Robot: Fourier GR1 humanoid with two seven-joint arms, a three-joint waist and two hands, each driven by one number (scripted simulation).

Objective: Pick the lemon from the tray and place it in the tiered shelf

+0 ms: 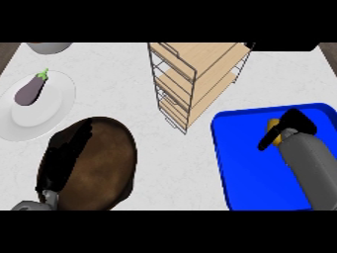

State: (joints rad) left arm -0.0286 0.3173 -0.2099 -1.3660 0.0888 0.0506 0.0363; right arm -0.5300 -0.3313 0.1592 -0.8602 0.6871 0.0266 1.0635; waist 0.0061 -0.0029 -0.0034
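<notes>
The yellow lemon [275, 129] lies in the blue tray [236, 148] at the right, mostly hidden by my right hand [295, 123]. That hand is over it with its fingers and thumb curled round it. The tiered shelf [192, 79], a wire frame with pale wooden boards, stands at the back centre, just left of the tray. My left hand [62, 158] rests at the lower left with straight fingers, lying over the edge of a brown round board.
A brown round board [98, 168] lies at the front left. A white plate [25, 118] holding a purple eggplant [30, 90] is behind it. A grey bowl [49, 47] shows at the back left edge.
</notes>
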